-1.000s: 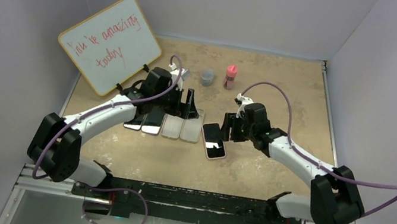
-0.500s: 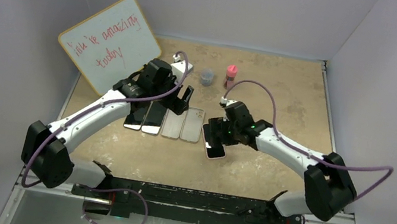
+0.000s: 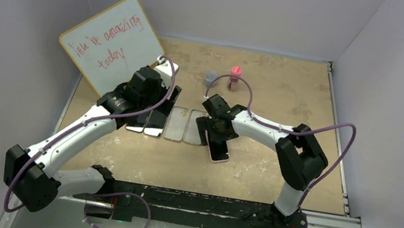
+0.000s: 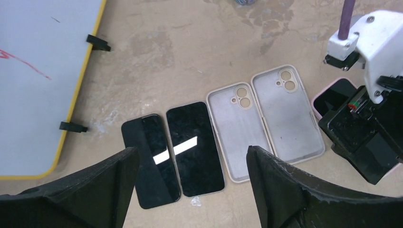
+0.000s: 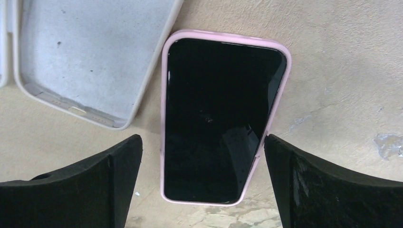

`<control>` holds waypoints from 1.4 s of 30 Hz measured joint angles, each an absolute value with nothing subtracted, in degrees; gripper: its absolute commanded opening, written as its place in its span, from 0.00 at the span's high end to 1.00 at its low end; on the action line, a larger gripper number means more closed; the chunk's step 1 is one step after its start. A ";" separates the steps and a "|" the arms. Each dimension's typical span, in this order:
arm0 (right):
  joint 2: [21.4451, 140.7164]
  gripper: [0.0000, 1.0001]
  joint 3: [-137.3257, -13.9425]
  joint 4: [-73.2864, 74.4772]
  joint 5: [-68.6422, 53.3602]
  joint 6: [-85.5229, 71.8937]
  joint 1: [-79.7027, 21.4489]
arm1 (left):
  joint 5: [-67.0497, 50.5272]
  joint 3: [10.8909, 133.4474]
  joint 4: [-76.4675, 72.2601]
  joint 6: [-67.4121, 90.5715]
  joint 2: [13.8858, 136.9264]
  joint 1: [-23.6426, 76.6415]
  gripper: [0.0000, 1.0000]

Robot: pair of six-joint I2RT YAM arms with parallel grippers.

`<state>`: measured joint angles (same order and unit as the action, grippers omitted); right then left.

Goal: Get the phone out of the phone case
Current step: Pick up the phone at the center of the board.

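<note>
Overhead view of a sandy-brown bench (image 3: 289, 91) with two robot arms reaching in from the 6 o'clock edge. Near the middle lies a row of five flat things, side by side. From 9 o'clock to 3 o'clock they are: a dark bare phone (image 4: 149, 161), a second dark bare phone (image 4: 195, 147) with a strip of light reflected on its glass, two empty grey cases (image 4: 240, 133) (image 4: 285, 114) lying open side up, and the phone (image 5: 214, 118) of the task. This phone lies screen up, its screen dark. It sits inside a pink phone case (image 5: 228, 39) whose rim shows all round it, just beside the nearer grey case.

The right arm (image 3: 258, 128) bends in from 3 o'clock and hangs over the cased phone. The right jaws stand spread wide, one finger (image 5: 95, 185) at 9 o'clock of the phone, clear of its rim, and the other at 3 o'clock, right at the rim, gripping nothing.

The left arm (image 3: 93, 127) reaches in from 7 o'clock, above the two bare phones. The left jaws are also spread wide and hold nothing. Their fingers (image 4: 85, 194) frame the row in the wrist view.

A whiteboard (image 3: 111, 44) with red handwriting leans at 10 o'clock. A small grey cup (image 3: 210, 78) and a pink bottle (image 3: 234, 77) stand close together at 12 o'clock, well apart from the row
</note>
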<state>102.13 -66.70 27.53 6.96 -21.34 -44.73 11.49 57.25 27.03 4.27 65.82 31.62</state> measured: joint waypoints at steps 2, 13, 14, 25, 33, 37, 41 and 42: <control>103.55 0.01 -67.57 28.29 7.51 -21.12 -44.99 | 12.78 57.12 26.85 4.23 64.77 31.51 0.14; 106.41 0.10 -69.28 30.13 7.86 -21.80 -44.97 | 14.20 56.34 25.78 4.23 62.02 31.35 0.14; 106.41 0.13 -69.28 30.15 7.75 -21.82 -44.95 | 14.22 56.34 25.78 4.23 62.02 31.35 0.14; 102.85 0.60 -65.21 29.63 8.25 -18.63 -44.99 | 8.97 53.32 23.53 3.27 59.16 31.24 0.11; 92.71 0.76 -59.81 30.68 9.17 -10.07 -44.99 | 1.28 52.82 21.47 7.55 59.48 29.63 0.11; 86.39 0.80 -57.93 27.24 6.42 -4.43 -44.99 | -5.96 52.34 20.14 13.72 62.26 26.22 0.12; 83.13 0.81 -57.63 24.75 2.81 1.19 -45.08 | -15.81 49.76 17.23 20.53 65.39 22.76 0.13; 82.72 0.80 -57.60 24.32 1.80 2.74 -45.23 | -18.26 49.43 16.78 21.87 66.39 22.44 0.13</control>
